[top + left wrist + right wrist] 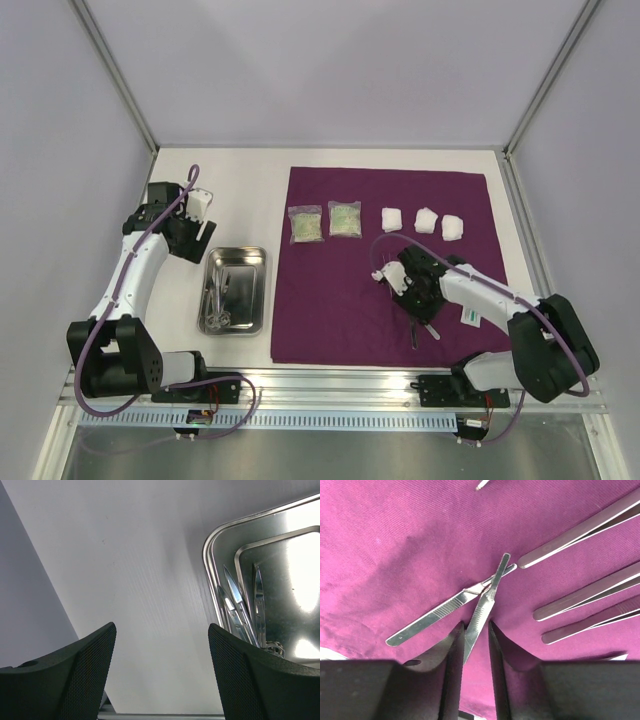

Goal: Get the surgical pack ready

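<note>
The steel tray, left of centre, held scissors on the white counter; left fingers gaped empty, right fingers narrowly straddled a scalpel handle, grip unclear.

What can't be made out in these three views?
- Top external: the right end effector hides most instruments on the purple sheet; packet contents are too small.
- Right wrist: the tweezers run off the right edge; the fingers hide the lower end of the flat handle, so any grip is unclear.
- Left wrist: the steel tray is cut by the right edge; a finger hides the handles of the scissors.
</note>
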### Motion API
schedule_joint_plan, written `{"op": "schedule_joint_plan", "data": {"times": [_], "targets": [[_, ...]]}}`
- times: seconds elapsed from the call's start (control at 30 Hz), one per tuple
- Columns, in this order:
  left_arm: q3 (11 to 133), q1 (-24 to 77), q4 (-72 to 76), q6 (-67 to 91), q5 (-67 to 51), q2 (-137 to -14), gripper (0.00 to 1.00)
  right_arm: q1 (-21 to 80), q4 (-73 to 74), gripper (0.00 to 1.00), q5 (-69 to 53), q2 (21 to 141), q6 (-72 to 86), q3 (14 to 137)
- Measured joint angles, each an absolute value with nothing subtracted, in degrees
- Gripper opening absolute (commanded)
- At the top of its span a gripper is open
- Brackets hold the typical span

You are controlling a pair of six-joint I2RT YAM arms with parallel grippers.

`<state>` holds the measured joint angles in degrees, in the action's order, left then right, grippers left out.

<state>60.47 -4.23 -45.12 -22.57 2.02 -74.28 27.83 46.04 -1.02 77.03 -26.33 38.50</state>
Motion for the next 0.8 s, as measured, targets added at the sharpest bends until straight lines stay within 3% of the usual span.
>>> {"op": "schedule_joint_plan", "data": {"times": [0.13, 0.53, 0.8], "targets": [[60.5, -4.2, -45.1, -22.6, 2.0, -74.3, 0.83, 28.7, 45.8, 0.25, -0.9, 77.1, -26.0, 38.5], [60.5, -4.2, -45.1, -22.5, 2.0, -74.3, 0.83, 29.8, 45.2, 0.31, 0.4, 77.5, -25.1, 38.6], [60.5, -4.2, -45.2, -22.5, 2.0, -74.3, 0.83, 29.9, 44.8, 0.22, 2.0, 79.5, -24.1, 40.2]]}}
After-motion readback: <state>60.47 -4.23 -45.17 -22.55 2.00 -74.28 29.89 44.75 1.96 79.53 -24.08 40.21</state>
